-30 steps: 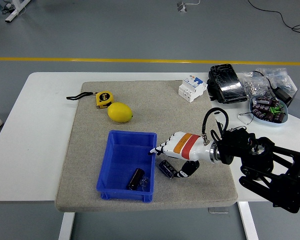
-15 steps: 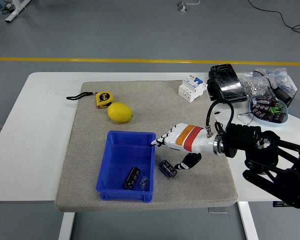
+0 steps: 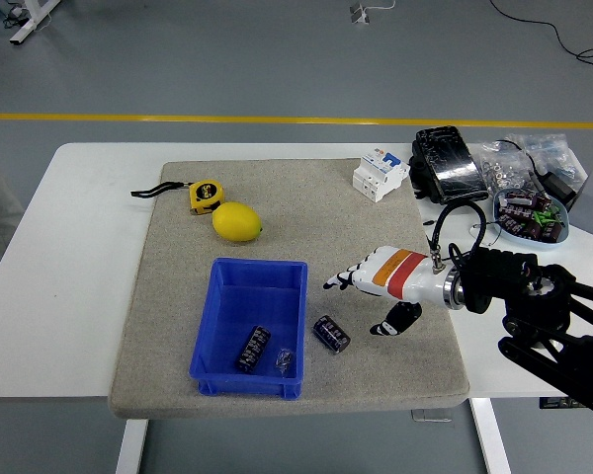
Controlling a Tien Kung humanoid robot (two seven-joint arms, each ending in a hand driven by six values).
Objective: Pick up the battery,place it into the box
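Now right hand point(image 3: 374, 286) seen above grey mat point(image 3: 306, 212), fingers spread, nothing held. One battery point(image 3: 252, 349) seen lying inside blue box point(image 3: 254, 280), small clear object just beside it. Second battery point(image 3: 331, 333) seen on mat, just right of box wall, apart from hand. Lemon point(image 3: 237, 221) and yellow tape measure point(image 3: 205, 196) noted beyond box. White desk point(image 3: 69, 257) seen carrying mat; clutter piled at far right corner.

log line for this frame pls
right hand: open, empty | battery: in blue box | second battery: on mat beside box
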